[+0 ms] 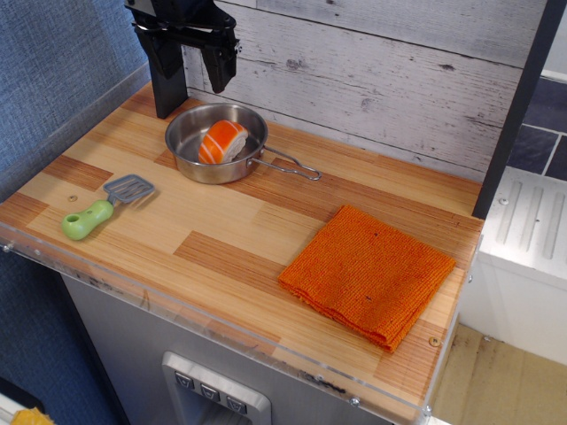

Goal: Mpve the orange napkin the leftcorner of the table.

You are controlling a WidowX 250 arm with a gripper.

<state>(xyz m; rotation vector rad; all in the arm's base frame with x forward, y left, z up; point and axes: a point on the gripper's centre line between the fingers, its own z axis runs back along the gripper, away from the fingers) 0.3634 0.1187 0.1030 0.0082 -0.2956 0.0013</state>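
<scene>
One gripper [190, 62] hangs at the back left of the table [221, 252], its two black fingers spread apart and holding nothing, poised above the steel pan [213, 142] with its orange-and-white striped object [221, 142]; the orange napkin [368, 274] lies well apart, toward the front right, set roughly square to the table's edge; a green-handled spatula [102, 208] rests near the front-left corner, likely the destination; the reach must cross the table diagonally.

No readable text, label, brand, number or sign shows on anything in view
</scene>
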